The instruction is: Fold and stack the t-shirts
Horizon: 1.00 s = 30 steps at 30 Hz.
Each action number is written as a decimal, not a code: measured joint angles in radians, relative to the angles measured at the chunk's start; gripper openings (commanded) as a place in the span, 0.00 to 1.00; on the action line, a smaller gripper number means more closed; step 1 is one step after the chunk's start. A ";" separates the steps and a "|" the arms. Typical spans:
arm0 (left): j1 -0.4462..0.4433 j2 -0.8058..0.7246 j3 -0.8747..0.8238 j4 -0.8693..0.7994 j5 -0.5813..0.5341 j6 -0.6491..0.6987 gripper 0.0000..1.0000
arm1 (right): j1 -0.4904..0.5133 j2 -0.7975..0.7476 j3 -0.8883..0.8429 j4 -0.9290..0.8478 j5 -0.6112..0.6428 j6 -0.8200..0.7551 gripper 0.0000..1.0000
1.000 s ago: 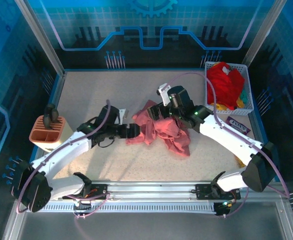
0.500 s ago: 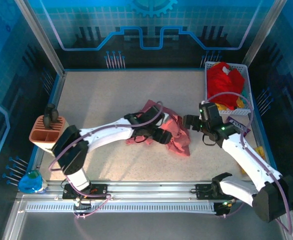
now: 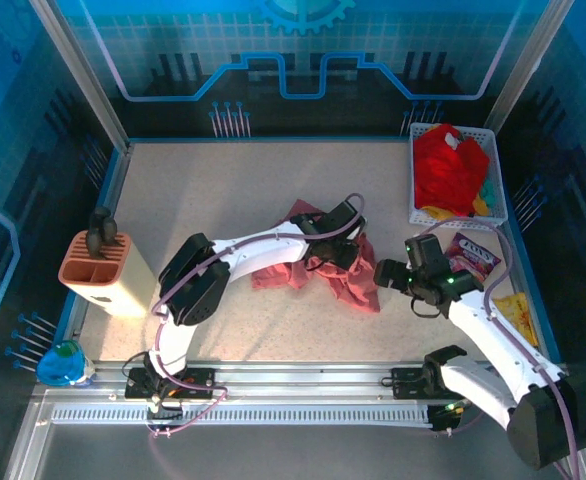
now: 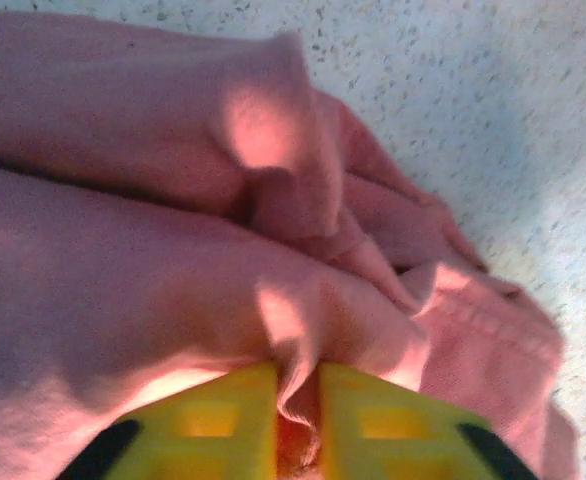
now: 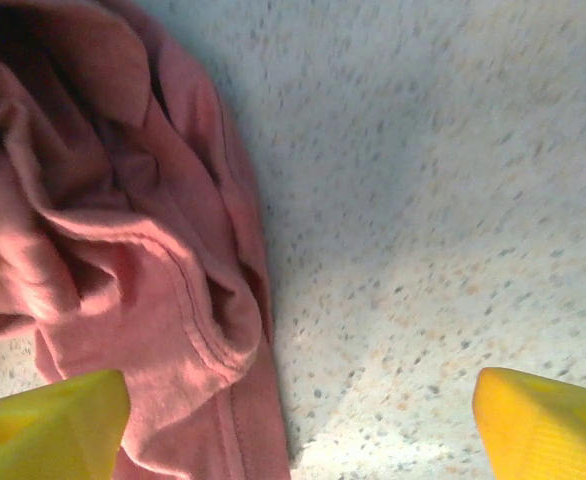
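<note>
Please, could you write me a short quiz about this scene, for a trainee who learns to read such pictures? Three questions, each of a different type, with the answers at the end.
1. True or false: the left claw is shut on a fold of the pink t-shirt.
2. Where is the red t-shirt? A) in the white basket; B) spread flat on the tabletop; C) held by a claw.
3. Fill in: the right claw, beside the pink t-shirt, stands ____.

Key: 1 true; 2 A; 3 open.

A white basket (image 3: 488,135) sits upper right, a purple snack packet (image 3: 473,256) and a yellow packet (image 3: 516,310) below it; an orange caddy (image 3: 98,272) stands at the left.
</note>
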 measured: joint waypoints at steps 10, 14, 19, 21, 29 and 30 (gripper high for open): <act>0.073 -0.100 -0.032 -0.044 0.000 -0.002 0.00 | 0.000 0.183 -0.094 0.263 -0.208 0.054 0.58; 0.075 -0.186 -0.054 -0.052 0.000 -0.003 0.00 | 0.000 0.251 -0.090 0.340 -0.235 0.063 0.29; 0.077 -0.266 -0.076 -0.070 -0.003 -0.003 0.00 | 0.000 0.270 -0.066 0.351 -0.230 0.066 0.00; 0.082 -0.297 -0.093 -0.076 -0.008 -0.004 0.00 | 0.000 0.259 -0.032 0.325 -0.208 0.049 0.00; 0.140 -0.493 -0.230 -0.113 -0.008 -0.034 0.00 | -0.001 0.227 0.306 0.178 -0.078 -0.073 0.00; 0.152 -0.533 -0.252 -0.120 -0.008 -0.040 0.00 | -0.002 0.238 0.375 0.161 -0.058 -0.096 0.00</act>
